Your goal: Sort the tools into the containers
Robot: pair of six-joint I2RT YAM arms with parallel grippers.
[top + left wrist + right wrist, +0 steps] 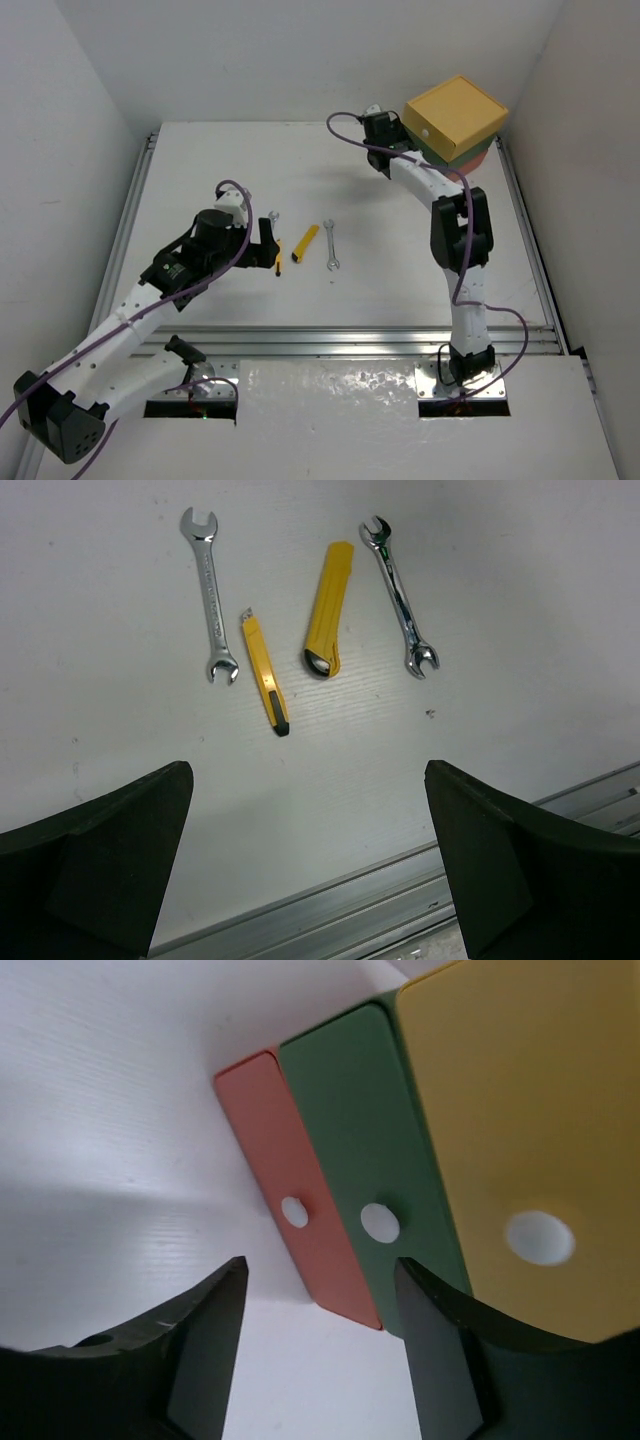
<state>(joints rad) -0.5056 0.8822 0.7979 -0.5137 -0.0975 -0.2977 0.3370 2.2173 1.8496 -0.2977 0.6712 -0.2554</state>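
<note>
The wrenches [207, 595] and yellow tools [328, 610] lie side by side, pointing away from the left gripper [305, 772]. It and the right gripper [320, 1265] gape wide.

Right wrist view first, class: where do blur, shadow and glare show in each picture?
Right wrist: the pincer is dark and blurred up close, soft shadow on the table beside the red drawer. Left wrist: sharp focus, one wrench glints. Top external: glare on the near plate.
</note>
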